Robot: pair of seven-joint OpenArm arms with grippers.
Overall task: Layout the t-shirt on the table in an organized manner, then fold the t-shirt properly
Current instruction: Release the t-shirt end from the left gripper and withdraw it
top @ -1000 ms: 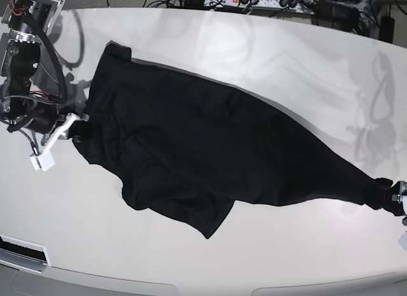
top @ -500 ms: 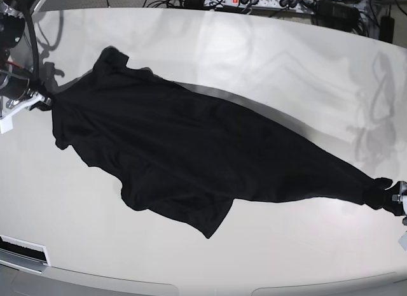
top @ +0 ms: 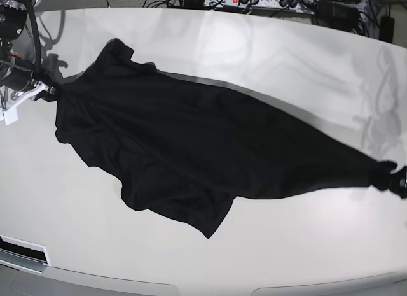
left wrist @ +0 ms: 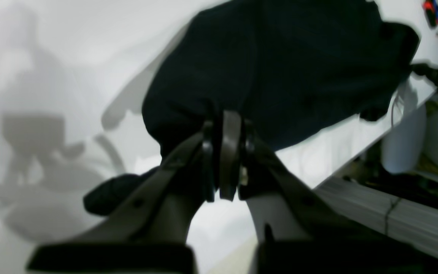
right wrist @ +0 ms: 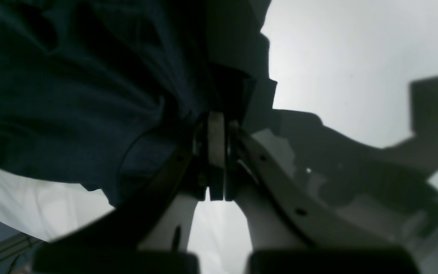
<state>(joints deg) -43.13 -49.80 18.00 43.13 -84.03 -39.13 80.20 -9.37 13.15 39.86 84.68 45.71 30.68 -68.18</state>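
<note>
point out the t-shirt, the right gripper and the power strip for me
t-shirt [top: 191, 149]: base view, middle of the stretched black fabric.
right gripper [right wrist: 216, 129]: right wrist view, between the fingertips, shut on the shirt's edge.
power strip [top: 264, 1]: base view, white body beyond the table's far edge.

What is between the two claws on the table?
In the base view, only the black t-shirt spans from the right gripper to the left gripper, pulled taut over the white table. Each is shut on it.

Left gripper [left wrist: 228, 160]: jaws pressed together, cloth pinched between them; at base view's right edge.
Right gripper [right wrist: 216, 152]: jaws clamped on cloth; at base view's left edge.
Arms: spread wide apart.
</note>
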